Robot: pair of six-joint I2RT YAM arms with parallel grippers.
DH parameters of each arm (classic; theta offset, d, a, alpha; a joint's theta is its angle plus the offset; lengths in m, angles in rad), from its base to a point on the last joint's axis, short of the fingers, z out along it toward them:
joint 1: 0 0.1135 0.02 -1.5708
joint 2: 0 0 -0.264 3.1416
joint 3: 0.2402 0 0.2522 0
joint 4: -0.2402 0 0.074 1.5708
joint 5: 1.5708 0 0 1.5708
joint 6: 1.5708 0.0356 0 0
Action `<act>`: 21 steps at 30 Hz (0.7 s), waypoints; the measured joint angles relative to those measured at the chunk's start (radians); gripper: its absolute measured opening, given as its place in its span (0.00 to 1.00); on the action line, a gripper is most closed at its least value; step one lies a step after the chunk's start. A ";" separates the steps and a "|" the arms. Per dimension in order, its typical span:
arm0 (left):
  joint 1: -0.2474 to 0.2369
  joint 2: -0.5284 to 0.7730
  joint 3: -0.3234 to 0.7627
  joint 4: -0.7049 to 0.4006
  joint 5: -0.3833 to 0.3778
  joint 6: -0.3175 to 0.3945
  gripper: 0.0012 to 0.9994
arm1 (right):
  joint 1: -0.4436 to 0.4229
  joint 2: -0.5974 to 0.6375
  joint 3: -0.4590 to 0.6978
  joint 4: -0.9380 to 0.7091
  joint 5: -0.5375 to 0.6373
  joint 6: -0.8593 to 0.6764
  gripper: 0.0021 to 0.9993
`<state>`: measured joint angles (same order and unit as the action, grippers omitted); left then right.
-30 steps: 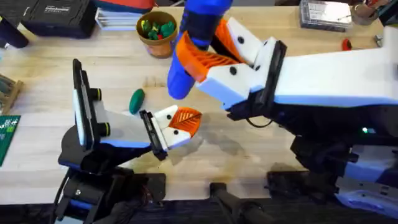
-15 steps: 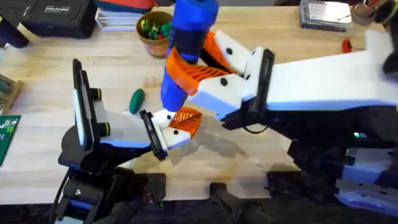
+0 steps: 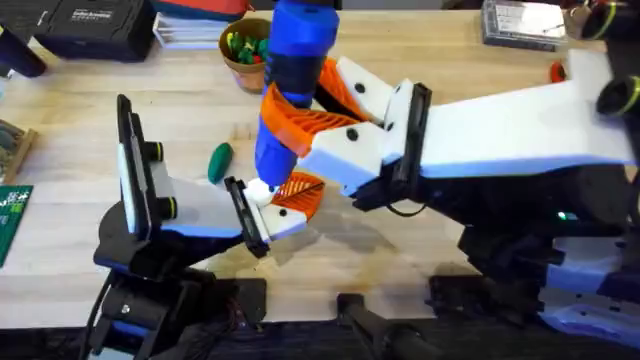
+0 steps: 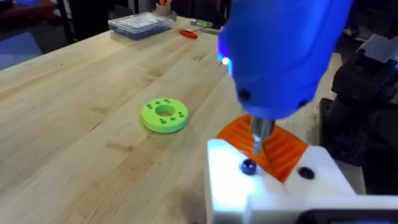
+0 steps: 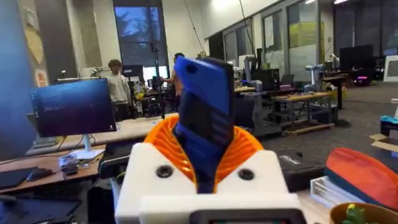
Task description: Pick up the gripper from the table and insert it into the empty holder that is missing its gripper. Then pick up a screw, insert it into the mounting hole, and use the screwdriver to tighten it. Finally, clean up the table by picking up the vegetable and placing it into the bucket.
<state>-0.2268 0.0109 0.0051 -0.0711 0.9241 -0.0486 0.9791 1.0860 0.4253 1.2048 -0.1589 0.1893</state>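
Our right gripper, clamped on the blue screwdriver, has swung down over the last second; the bit is now close to the screw in the holder at frame centre. Tightening can probably begin once the bit is lined up and set on the screw. The left gripper is closed.

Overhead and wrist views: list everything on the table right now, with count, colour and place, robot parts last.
screwdriver: one, blue, held upright in the right gripper, bit down over a white finger base
vegetable: one, dark green, on the table, beside the left arm
bucket: one, orange-brown, far side, toys inside
disc: one, lime green, flat on the table
case: one, clear, far right
left gripper: white with orange pads, under the screwdriver
right gripper: white with orange pads, clamped on the screwdriver
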 joint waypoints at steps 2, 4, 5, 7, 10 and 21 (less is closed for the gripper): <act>0.000 0.000 0.000 0.000 0.000 0.000 0.01 | 0.000 0.012 0.000 0.000 0.000 0.003 0.10; 0.000 0.000 0.000 0.000 0.000 0.000 0.01 | 0.000 0.026 0.000 -0.001 0.000 0.005 0.10; 0.000 0.000 0.000 0.000 0.000 0.000 0.01 | 0.000 0.031 0.000 -0.001 0.000 0.006 0.09; 0.000 0.000 0.000 0.000 0.000 0.000 0.01 | 0.000 0.032 0.000 0.000 0.000 0.006 0.09; 0.000 0.000 0.000 0.000 0.000 0.000 0.01 | 0.000 0.033 0.000 0.001 0.000 0.006 0.09; 0.000 0.000 0.000 -0.001 0.000 -0.001 0.01 | 0.000 0.032 0.000 -0.015 0.002 0.006 0.09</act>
<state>-0.2268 0.0109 0.0052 -0.0719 0.9241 -0.0494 0.9791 1.1183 0.4255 1.1900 -0.1566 0.1951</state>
